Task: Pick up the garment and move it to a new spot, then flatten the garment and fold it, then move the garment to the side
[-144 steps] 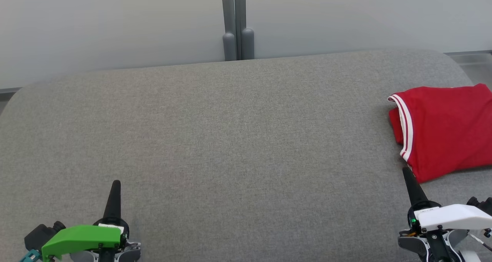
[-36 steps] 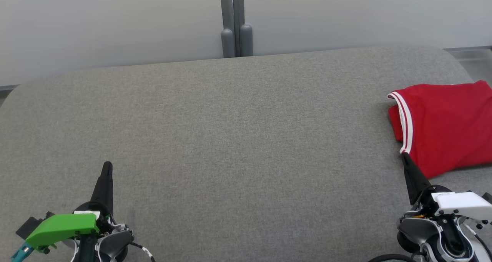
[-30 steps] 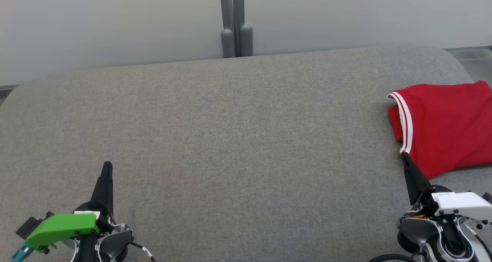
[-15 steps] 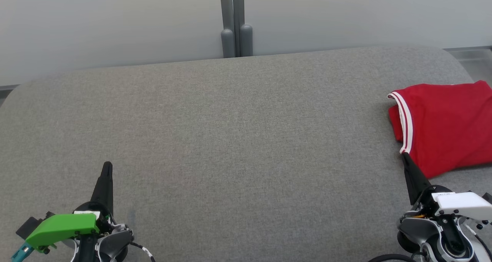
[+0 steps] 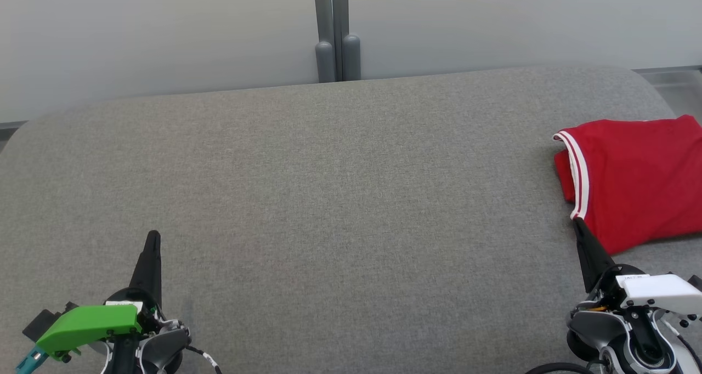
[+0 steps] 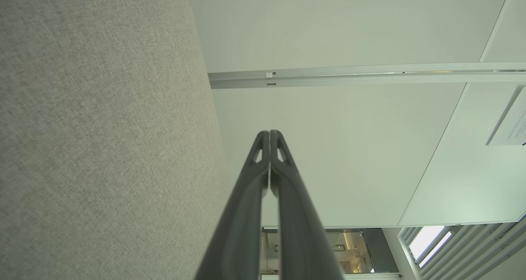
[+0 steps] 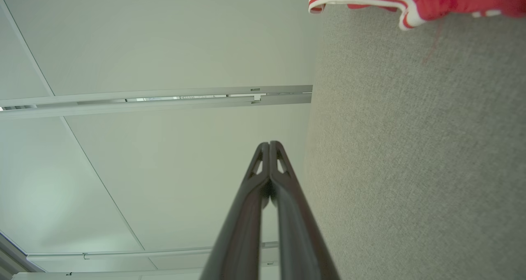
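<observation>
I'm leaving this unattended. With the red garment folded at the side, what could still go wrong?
The garment lies at the right end of the grey cushion and is cut off by the head view's edge, so it may overhang and slip. The shut right gripper points at its near striped corner. Moving forward could snag the hem and undo the fold.

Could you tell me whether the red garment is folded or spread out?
Folded: the red garment lies as a compact bundle, with stacked layers showing along its striped left side.
</observation>
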